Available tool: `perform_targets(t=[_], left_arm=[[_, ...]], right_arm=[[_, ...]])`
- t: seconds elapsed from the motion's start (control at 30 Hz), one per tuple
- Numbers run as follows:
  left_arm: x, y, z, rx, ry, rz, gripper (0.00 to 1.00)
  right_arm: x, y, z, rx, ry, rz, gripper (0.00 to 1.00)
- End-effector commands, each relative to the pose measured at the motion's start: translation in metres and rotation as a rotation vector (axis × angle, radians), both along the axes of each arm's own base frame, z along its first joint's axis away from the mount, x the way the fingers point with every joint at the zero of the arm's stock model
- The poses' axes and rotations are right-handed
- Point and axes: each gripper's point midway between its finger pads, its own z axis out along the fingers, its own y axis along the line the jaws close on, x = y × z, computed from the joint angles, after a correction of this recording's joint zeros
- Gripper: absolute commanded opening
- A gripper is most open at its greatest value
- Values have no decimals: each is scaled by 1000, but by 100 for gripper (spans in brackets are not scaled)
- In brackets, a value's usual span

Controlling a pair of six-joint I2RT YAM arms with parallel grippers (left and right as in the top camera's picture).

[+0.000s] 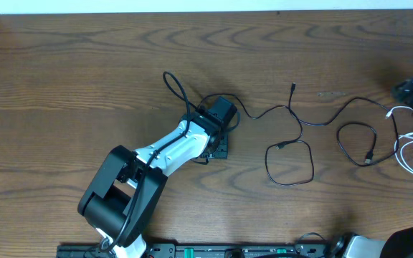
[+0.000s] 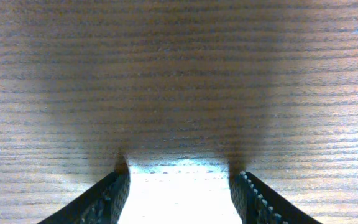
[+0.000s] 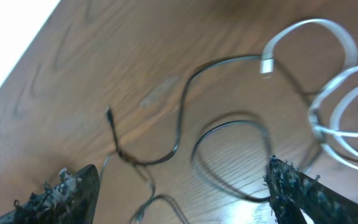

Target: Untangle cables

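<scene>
Left hand (image 2: pixel 179 180) sits low over bare table (image 1: pixel 84 72), left of the black cord (image 1: pixel 291 97). Its jaws are part-open with nothing between them, apparently parked clear of the work. The black cord lies slack in loose loops. Right hand (image 3: pixel 182 186) hovers above the black cord's right end, wide open and holding nothing, likely placed for a pick. White cord (image 3: pixel 319 22) lies coiled right of the black cord. Their ends meet, but whether they are tangled I cannot tell.
</scene>
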Motion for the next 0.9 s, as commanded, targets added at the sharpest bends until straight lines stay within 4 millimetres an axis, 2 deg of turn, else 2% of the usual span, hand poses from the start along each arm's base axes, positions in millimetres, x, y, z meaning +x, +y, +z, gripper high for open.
perform_targets(t=[0.0, 0.1, 0.3, 0.5, 0.63, 0.73, 0.87], left_arm=[[-16, 9, -18, 26, 67, 0, 59], [-16, 9, -18, 26, 68, 0, 58], [-16, 9, -18, 23, 69, 0, 58], [-17, 9, -18, 23, 70, 0, 58], [-17, 9, -18, 23, 70, 0, 58], [-17, 9, -18, 23, 70, 0, 59], [-17, 9, -18, 23, 70, 0, 59]], right_arm=[[11, 30, -7, -31, 21, 130, 82], [14, 43, -25, -59, 83, 166, 80], [23, 65, -75, -57, 207, 230, 74], [51, 61, -124, -46, 222, 239, 72], [66, 72, -153, 28, 211, 289, 74], [74, 82, -169, 81, 187, 349, 69], [76, 82, -193, 95, 213, 348, 58]])
